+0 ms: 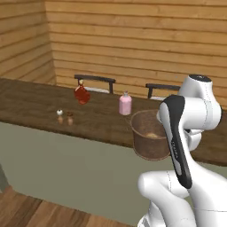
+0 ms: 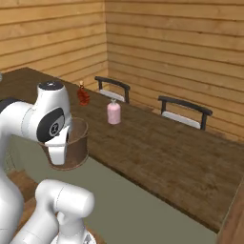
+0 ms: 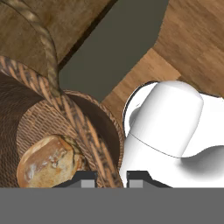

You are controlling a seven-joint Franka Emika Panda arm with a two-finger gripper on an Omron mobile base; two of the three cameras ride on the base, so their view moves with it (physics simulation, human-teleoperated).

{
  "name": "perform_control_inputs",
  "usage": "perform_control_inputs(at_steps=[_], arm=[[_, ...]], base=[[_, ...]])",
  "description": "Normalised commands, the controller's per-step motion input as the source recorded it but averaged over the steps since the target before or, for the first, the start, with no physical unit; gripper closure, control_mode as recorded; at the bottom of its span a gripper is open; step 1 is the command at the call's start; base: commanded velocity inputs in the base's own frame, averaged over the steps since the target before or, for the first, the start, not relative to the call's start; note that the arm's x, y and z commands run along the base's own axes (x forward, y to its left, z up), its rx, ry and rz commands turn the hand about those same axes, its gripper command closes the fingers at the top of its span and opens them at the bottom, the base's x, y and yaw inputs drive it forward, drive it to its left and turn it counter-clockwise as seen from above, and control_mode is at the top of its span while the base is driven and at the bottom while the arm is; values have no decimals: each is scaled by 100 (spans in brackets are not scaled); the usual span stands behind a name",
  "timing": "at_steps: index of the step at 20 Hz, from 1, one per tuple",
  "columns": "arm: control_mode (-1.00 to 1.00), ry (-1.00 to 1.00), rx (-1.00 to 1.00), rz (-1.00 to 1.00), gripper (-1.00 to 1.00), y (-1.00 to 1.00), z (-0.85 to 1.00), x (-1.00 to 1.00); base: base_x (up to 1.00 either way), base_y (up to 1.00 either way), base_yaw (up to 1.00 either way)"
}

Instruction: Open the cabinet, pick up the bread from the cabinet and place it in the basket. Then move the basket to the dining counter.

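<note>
The round brown wicker basket (image 1: 148,142) (image 2: 76,143) hangs in the air at the near edge of the dining counter (image 1: 35,104) (image 2: 167,152), partly over its olive front. In the hand view my gripper (image 3: 110,179) is shut on the basket's rim (image 3: 65,109), one fingertip inside and one outside. The bread (image 3: 48,164), a round crusty loaf, lies on the basket's bottom and shows faintly from the left base view (image 1: 152,135). My arm covers the basket's right side there. The cabinet is out of view.
On the counter stand a red bottle (image 1: 81,94) (image 2: 83,95), a pink bottle (image 1: 125,104) (image 2: 114,112) and two tiny items (image 1: 60,113). Two dark chairs (image 1: 95,82) (image 2: 186,110) stand behind it against the plank wall. Wood floor lies below.
</note>
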Motion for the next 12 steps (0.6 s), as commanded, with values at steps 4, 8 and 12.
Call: perform_control_inputs(at_steps=[4, 8, 12], arm=[[100, 0, 0, 0, 100, 0, 0, 0], [100, 0, 0, 0, 100, 0, 0, 0], [100, 0, 0, 0, 100, 0, 0, 0]], base=[[1, -15, -85], [0, 0, -76], [16, 25, -29]])
